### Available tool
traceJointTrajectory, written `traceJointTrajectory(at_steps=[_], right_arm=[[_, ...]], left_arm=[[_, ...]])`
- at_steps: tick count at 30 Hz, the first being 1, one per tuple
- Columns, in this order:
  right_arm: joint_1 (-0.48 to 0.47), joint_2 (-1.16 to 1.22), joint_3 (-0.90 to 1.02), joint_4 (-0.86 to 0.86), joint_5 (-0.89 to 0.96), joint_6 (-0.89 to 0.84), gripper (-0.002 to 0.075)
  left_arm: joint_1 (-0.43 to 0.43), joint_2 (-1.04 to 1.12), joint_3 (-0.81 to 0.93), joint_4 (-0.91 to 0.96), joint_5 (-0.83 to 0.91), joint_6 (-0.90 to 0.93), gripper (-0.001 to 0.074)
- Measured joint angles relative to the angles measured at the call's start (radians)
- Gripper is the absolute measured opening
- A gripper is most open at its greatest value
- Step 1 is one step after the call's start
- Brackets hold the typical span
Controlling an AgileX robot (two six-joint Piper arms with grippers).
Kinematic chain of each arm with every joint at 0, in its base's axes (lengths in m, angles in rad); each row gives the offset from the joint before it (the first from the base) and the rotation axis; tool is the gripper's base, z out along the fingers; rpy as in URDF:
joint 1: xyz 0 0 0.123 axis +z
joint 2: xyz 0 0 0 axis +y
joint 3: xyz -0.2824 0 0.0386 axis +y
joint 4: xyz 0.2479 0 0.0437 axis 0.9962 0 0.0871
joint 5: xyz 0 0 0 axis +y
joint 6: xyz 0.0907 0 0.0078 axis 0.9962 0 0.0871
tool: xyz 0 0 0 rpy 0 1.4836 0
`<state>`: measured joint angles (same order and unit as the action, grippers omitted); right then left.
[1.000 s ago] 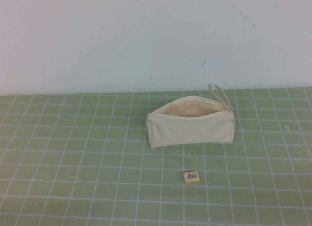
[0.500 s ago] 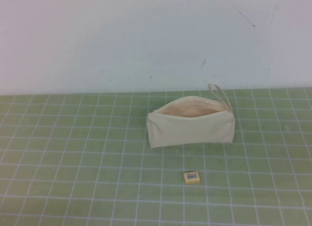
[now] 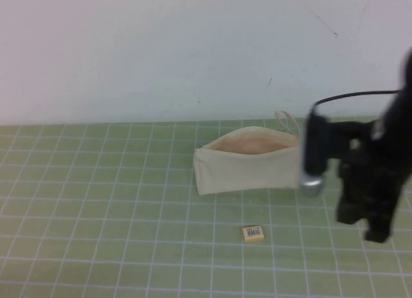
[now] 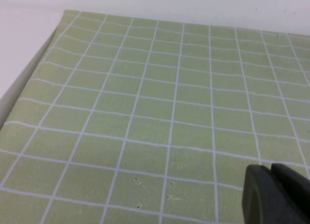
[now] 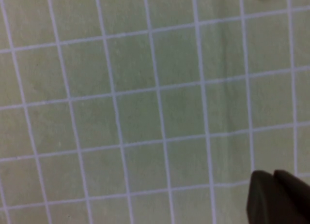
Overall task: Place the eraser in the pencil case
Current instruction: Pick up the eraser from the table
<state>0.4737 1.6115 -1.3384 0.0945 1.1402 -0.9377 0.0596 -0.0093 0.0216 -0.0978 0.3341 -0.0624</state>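
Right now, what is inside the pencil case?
The pencil case stands open, showing only pale peach lining; its bottom is hidden. The eraser lies outside, in front. The right gripper is beside it, left gripper away.

High view: looks from a raised spot on the robot's side, angled down across the green grid mat to the white wall filling the upper half of the frame; takes in the pencil case at centre right, the eraser below it, and the right gripper at the right edge.

Left wrist view: low and oblique over the mat, facing its far edge along the top of the frame; the left gripper fills the lower right corner.

Right wrist view: close, nearly straight down on the mat; the right gripper sits lower right.

Shared: all three views show the grid mat; a yellowish scrap at the top right edge of the right wrist view may be the eraser, but it is cut off.
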Motion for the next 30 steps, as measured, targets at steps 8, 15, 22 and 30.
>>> traceJointTrajectory(at_steps=[8, 15, 22, 30], right_arm=[[0.134, 0.252, -0.163, -0.01, 0.01, -0.015, -0.0001], [0.168, 0.33, -0.188, 0.077, -0.094, -0.017, 0.0003], [0.169, 0.379, -0.189, 0.085, -0.153, -0.017, 0.0165], [0.169, 0.449, -0.189, 0.001, -0.263, -0.03, 0.0473]], left_arm=[[0.0, 0.0, 0.0, 0.0, 0.0, 0.0, -0.0001], [0.0, 0.0, 0.0, 0.0, 0.0, 0.0, -0.0001], [0.0, 0.0, 0.0, 0.0, 0.0, 0.0, -0.0001], [0.0, 0.0, 0.0, 0.0, 0.0, 0.0, -0.0001]])
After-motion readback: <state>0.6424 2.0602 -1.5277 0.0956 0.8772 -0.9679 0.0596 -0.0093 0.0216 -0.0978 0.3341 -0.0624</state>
